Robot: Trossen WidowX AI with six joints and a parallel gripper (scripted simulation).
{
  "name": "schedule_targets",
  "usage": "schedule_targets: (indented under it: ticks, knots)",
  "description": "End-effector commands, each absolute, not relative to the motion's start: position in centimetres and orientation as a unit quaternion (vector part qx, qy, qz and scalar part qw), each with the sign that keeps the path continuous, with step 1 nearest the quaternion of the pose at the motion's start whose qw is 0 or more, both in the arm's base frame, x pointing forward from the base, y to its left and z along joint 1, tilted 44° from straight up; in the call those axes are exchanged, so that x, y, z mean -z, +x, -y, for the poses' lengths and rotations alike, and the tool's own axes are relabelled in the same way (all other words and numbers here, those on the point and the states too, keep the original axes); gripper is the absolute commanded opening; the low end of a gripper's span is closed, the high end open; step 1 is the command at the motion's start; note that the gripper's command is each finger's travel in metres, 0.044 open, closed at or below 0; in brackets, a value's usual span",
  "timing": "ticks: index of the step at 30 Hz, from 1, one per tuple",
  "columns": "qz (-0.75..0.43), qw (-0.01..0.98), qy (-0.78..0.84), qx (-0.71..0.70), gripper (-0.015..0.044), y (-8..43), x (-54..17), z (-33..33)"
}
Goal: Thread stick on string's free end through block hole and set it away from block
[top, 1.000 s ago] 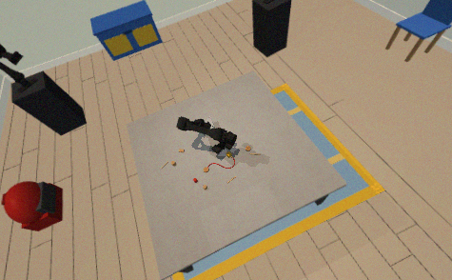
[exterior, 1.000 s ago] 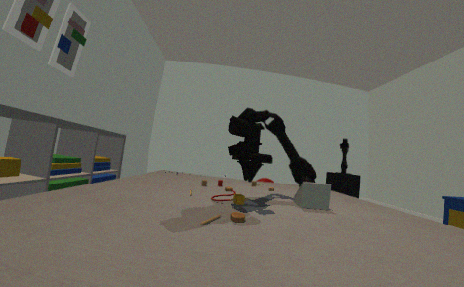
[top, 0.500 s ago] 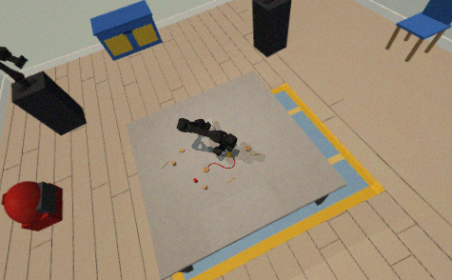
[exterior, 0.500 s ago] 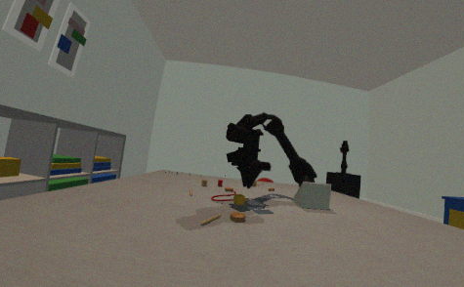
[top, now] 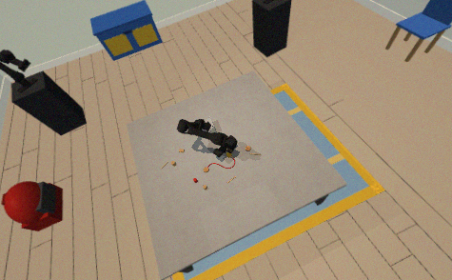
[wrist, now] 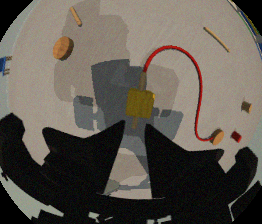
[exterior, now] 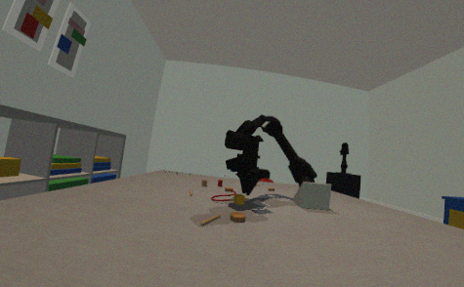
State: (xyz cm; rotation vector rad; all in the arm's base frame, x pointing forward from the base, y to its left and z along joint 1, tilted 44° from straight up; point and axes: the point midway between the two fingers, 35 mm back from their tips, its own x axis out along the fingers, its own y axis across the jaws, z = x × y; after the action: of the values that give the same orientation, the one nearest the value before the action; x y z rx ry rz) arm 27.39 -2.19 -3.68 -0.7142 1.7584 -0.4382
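Note:
The yellow block (top: 229, 154) (exterior: 239, 199) (wrist: 140, 103) stands on the table. In the wrist view the thin stick (wrist: 142, 81) lies through the block, with a short tip showing on the gripper's side and its string end on the far side. The red string (top: 234, 164) (wrist: 200, 90) curves from that far end to the round wooden button (top: 206, 170) (exterior: 229, 188) (wrist: 218, 137). My gripper (exterior: 248, 192) (wrist: 135, 125) is partly open and empty, pointing down above the table beside the block. In the wrist view the stick's near tip shows between the fingertips, not gripped.
A wooden disc (top: 248, 149) (exterior: 237, 217) (wrist: 63, 48) and a loose stick (exterior: 211, 220) (wrist: 76, 16) lie beyond the block. Another loose stick (top: 231, 180) (wrist: 217, 39), a red piece (top: 195, 180) (exterior: 220, 183) (wrist: 236, 136) and a brown piece (exterior: 204, 184) (wrist: 246, 107) lie on the string's side.

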Motion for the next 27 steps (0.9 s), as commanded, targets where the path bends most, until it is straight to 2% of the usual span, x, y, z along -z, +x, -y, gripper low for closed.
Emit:
schedule_targets:
  ticks: [1,17,22,27]
  knots:
    - [-0.747,0.560,-0.306,0.186,0.0122,27.2,4.1,2.7]
    - [-0.747,0.560,-0.306,0.187,0.0122,26.6,5.5,4.0]
    - [-0.747,0.560,-0.304,0.187,0.0000,26.6,5.4,3.9]
    - [-0.747,0.560,-0.304,0.187,0.0000,26.6,5.4,3.9]
